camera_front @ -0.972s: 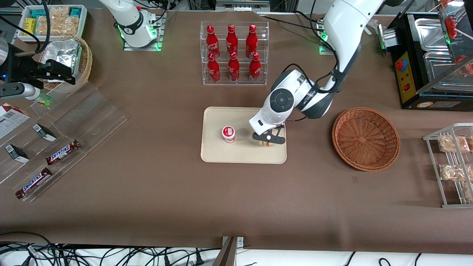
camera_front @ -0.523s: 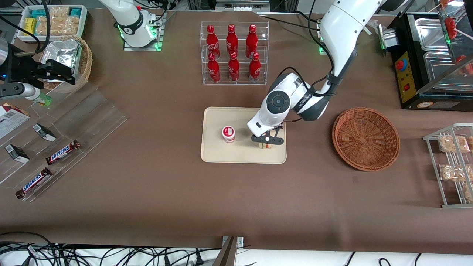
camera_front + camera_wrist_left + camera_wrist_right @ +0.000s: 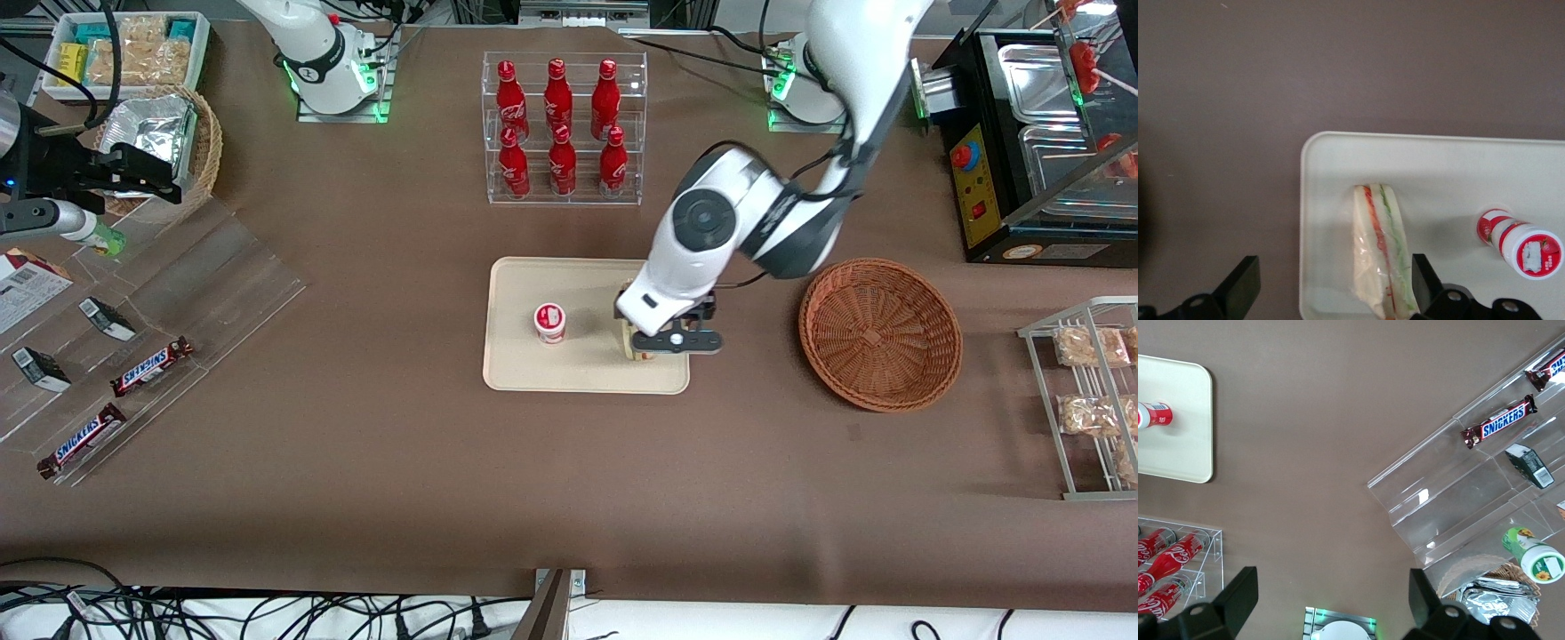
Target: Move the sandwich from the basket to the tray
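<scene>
The sandwich (image 3: 637, 348) (image 3: 1381, 257), a wrapped wedge with red and green filling, lies on the cream tray (image 3: 524, 369) (image 3: 1451, 167), close to the tray edge toward the working arm's end. My gripper (image 3: 677, 340) (image 3: 1333, 283) hangs open above it, one finger next to the sandwich and the other past the tray's edge over the tablecloth, touching nothing. The reddish-brown wicker basket (image 3: 880, 333) sits empty beside the tray, toward the working arm's end of the table.
A small red-and-white cup (image 3: 550, 322) (image 3: 1521, 245) stands on the tray. A clear rack of red bottles (image 3: 563, 129) is farther from the front camera. A wire rack with snack packs (image 3: 1089, 400) and a black appliance (image 3: 1022, 142) lie past the basket.
The gripper has opened and let go of the sandwich, then risen and shifted slightly toward the basket. The sandwich stays lying on the tray.
</scene>
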{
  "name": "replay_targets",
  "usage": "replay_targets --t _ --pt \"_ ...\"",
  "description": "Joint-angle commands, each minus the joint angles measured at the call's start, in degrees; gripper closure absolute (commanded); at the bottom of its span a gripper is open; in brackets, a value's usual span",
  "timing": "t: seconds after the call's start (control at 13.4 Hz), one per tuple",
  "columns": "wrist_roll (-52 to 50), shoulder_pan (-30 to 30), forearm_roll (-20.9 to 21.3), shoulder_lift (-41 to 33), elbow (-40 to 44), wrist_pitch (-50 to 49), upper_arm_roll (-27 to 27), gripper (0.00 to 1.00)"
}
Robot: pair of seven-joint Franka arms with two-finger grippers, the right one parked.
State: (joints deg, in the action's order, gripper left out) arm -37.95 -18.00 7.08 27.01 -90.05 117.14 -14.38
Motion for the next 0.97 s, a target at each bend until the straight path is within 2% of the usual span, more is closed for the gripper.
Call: replay_targets --t 0.0,0.22,0.45,0.67,0.9 --pt "-1.77 4.54 0.82 -7.48 1.44 -8.74 -0.29 0.0" --pt "-2.92 8.58 1.0 -12.76 2.6 -15.08 -0.12 0.0" --pt "-1.87 13.69 0.83 -15.06 2.69 -16.94 -0.73 0.0" --pt "5.58 17.64 0.56 -15.41 2.86 -18.87 -0.73 0.0" --pt "17.69 22.21 -2.86 -17.43 2.25 -19.23 0.93 0.0"
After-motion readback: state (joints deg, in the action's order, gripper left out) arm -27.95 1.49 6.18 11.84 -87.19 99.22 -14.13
